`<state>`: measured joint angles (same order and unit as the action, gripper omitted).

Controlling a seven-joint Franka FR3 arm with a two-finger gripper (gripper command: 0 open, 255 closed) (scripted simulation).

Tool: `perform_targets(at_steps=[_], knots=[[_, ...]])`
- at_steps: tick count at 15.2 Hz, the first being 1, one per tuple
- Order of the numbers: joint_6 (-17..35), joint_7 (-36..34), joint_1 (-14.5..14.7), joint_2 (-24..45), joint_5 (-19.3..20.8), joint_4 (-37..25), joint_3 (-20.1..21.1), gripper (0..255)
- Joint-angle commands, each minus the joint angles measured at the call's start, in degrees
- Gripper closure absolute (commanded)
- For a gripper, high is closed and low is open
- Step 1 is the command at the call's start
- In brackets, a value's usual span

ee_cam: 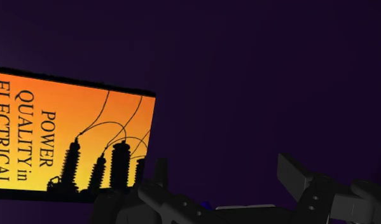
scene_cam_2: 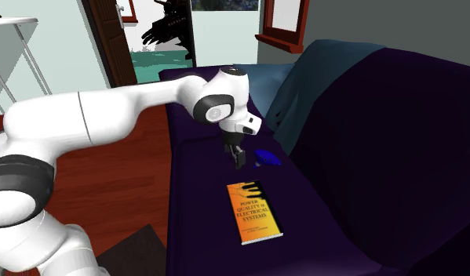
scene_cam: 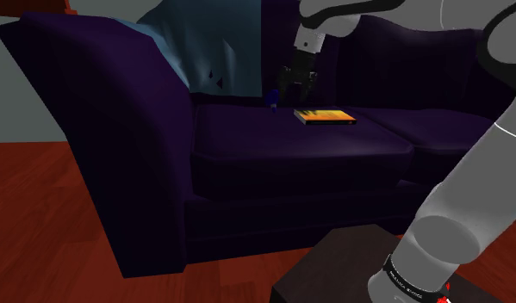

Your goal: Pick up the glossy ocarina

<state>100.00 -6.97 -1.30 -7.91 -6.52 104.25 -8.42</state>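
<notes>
Found the gripper [scene_cam_2: 238, 161] wide open and empty just beside the small blue ocarina [scene_cam_2: 268, 158]; judged it light, rigid, slick, breakable, best pinched across its fattest middle.

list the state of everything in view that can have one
gripper: open, holding nothing, close beside the ocarina
ocarina: blue, lying on the sofa seat, not gripped
book: closed, flat on the seat, orange cover up
blue cloth: draped over the sofa back
</notes>
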Motion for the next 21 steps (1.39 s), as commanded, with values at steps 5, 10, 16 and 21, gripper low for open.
perform_targets(at_steps=[5,10,16,21], knots=[[-4.11,0.25,-1.44,14.66,-3.92,-18.21,-1.75,0],[-10.67,-0.45,-4.17,28.49,-7.69,-38.10,-2.38,0],[-5.16,0.37,-3.59,26.69,-7.37,-30.76,-2.29,0],[-3.86,0.59,-3.48,26.40,-7.34,-29.15,-2.29,255]])
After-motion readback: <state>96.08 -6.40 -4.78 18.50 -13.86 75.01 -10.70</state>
